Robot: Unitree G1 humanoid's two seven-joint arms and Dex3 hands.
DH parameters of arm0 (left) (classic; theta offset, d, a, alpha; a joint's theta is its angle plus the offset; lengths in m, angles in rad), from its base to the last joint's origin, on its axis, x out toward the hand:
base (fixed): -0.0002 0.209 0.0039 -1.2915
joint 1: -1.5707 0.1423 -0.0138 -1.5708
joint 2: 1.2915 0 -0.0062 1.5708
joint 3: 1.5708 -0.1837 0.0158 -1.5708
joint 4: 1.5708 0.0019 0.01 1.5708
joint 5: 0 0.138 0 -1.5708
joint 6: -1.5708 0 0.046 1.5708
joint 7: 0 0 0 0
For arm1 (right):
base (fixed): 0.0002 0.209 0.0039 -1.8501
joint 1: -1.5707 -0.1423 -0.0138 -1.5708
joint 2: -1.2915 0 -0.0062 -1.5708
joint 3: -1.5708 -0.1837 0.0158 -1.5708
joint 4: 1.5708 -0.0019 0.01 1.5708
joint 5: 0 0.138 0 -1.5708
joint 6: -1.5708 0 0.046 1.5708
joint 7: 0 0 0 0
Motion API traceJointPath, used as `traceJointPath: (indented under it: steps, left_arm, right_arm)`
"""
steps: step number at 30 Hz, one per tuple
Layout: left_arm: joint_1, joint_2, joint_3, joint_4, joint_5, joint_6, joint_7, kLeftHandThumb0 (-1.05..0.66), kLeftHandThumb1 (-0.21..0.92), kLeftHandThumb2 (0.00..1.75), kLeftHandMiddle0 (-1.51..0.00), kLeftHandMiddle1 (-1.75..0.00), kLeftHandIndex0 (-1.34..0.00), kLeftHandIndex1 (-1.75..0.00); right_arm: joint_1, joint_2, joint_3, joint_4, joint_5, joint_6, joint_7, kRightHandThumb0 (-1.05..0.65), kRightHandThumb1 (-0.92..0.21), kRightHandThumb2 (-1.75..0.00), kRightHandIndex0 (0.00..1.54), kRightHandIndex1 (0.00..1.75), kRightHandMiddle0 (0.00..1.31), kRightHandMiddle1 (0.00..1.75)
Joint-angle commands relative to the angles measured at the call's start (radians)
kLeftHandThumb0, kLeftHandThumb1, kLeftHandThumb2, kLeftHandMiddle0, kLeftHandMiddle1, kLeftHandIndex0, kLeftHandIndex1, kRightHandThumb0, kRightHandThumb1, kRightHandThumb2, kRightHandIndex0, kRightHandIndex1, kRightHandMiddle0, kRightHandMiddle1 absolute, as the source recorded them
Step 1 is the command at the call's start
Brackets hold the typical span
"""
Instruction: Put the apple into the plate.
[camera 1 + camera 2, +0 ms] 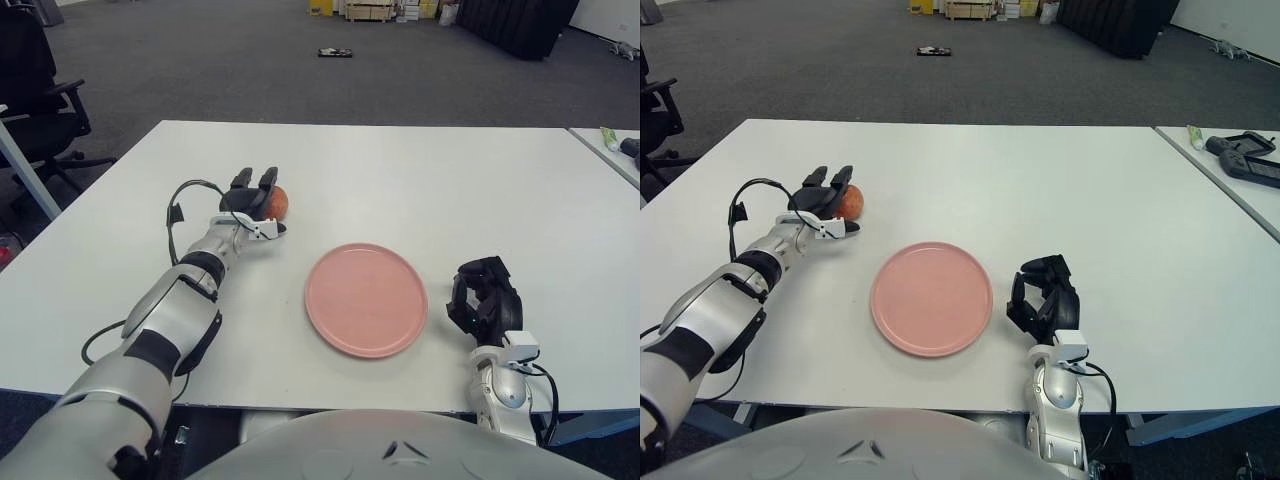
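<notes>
A red apple (279, 203) sits on the white table (420, 190), left of and a little beyond the empty pink plate (365, 298). My left hand (260, 203) is against the apple's left side. Its fingers (243, 183) are stretched out past the apple and the thumb (277, 228) lies in front of it, so the hand cups the fruit without closing on it. The hand hides part of the apple. My right hand (484, 299) shows right of the plate near the table's front edge, fingers curled and holding nothing.
A black office chair (35, 90) stands beyond the table's left corner. A second table (1240, 165) at the far right carries a dark controller (1245, 150) and a small tube (607, 137). A flat dark object (335, 52) lies on the floor far behind.
</notes>
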Motion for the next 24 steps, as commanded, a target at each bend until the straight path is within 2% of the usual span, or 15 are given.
traceJointPath:
  steps: [1, 14, 24]
  left_arm:
    - [0.017, -0.011, -0.050, 0.033, 0.039, 0.016, -0.087, -1.02, 0.92, 0.41, 0.00, 0.00, 0.00, -0.29]
    - [-0.017, -0.018, -0.152, 0.036, 0.101, -0.001, -0.117, -1.02, 0.92, 0.45, 0.00, 0.00, 0.00, -0.56]
    - [-0.026, -0.023, -0.198, 0.035, 0.121, -0.017, -0.071, -0.98, 0.92, 0.41, 0.00, 0.00, 0.00, -0.51]
  right_arm:
    - [-0.005, 0.001, -0.004, -0.020, 0.018, 0.004, 0.002, -0.39, -0.64, -0.92, 0.76, 1.75, 0.37, 1.75]
    - [-0.002, 0.003, -0.005, -0.029, 0.005, 0.016, -0.014, -0.39, -0.64, -0.91, 0.75, 1.75, 0.36, 1.75]
    - [-0.004, 0.003, -0.003, -0.029, 0.007, 0.018, -0.020, -0.39, -0.64, -0.91, 0.75, 1.75, 0.36, 1.75]
